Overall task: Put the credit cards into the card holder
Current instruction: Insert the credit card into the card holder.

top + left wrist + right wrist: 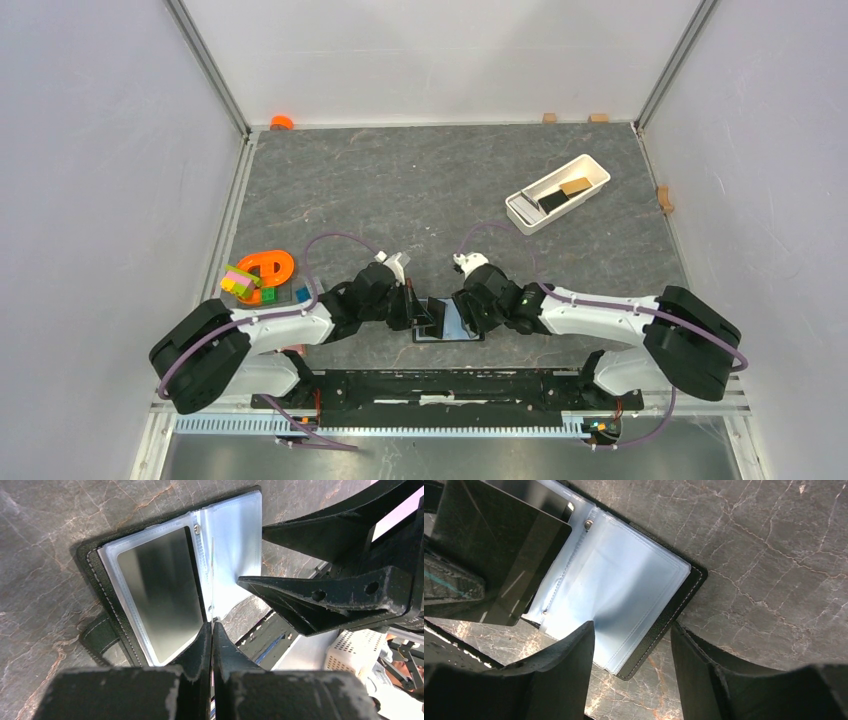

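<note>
the card holder [452, 322] lies open on the table just ahead of the arm bases. the left gripper [212, 629], fingers pressed together, pinches a black card over the open holder, and the right gripper [633, 630] hovers with fingers spread astride the holder's right half, gripping nothing. another black card [155, 605] looks seated in a left-hand pocket and further cards [574, 186] sit in the white tray [592, 166] well away; the pinched card shows its broad face to the right wrist camera, and whether the bluish sleeves hide a card cannot be told.
</note>
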Controlling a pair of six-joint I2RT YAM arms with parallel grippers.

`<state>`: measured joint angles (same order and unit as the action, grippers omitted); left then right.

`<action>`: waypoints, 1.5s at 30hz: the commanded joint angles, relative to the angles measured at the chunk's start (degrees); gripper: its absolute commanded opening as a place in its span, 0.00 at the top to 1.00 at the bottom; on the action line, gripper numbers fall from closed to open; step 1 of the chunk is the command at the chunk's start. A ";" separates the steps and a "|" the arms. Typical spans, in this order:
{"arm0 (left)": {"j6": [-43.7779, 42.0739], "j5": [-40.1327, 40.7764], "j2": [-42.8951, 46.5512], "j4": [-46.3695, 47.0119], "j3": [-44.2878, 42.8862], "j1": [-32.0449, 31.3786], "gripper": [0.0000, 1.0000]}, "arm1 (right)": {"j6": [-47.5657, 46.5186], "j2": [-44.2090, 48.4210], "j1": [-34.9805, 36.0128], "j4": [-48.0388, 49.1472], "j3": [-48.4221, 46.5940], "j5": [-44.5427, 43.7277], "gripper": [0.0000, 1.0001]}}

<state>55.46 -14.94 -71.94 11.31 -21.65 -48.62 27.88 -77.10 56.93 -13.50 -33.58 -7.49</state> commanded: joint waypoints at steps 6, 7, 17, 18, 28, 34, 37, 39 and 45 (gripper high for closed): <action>1.29 -1.12 -0.76 4.96 0.47 -0.07 0.98 | 1.88 -1.16 0.29 -0.99 -0.39 -1.79 0.49; 1.46 -1.15 -1.04 5.25 0.47 -0.07 0.98 | 2.00 -1.19 0.33 -1.21 -0.26 -2.04 0.50; 3.86 -0.48 -2.83 7.84 1.94 -0.07 0.98 | 2.66 -1.56 0.30 -2.00 0.71 -3.30 0.56; 4.34 -0.76 -3.20 8.80 2.21 -0.07 0.98 | 2.66 -1.57 0.31 -1.98 0.71 -3.28 0.55; 7.31 -1.77 -6.53 13.66 3.35 -0.07 0.98 | 2.92 -1.69 0.29 -2.47 0.89 -3.67 0.56; 8.04 -0.01 -3.15 13.72 4.53 -0.06 0.98 | 3.10 -1.74 0.28 -2.48 1.06 -3.75 0.56; 8.23 -1.06 -2.49 13.95 4.26 -0.07 0.98 | 3.10 -1.75 0.29 -2.52 1.06 -3.80 0.56; 8.78 -1.94 -2.60 15.31 4.42 -0.06 0.98 | 3.15 -1.83 0.29 -2.53 0.97 -3.81 0.56; 9.37 -2.18 -3.77 16.17 4.64 -0.07 0.98 | 3.19 -1.77 0.26 -2.92 0.96 -3.99 0.56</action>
<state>62.15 -16.64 -75.53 24.43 -17.28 -48.60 30.65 -77.71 56.95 -14.06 -33.82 -9.61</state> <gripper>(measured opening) 0.034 0.444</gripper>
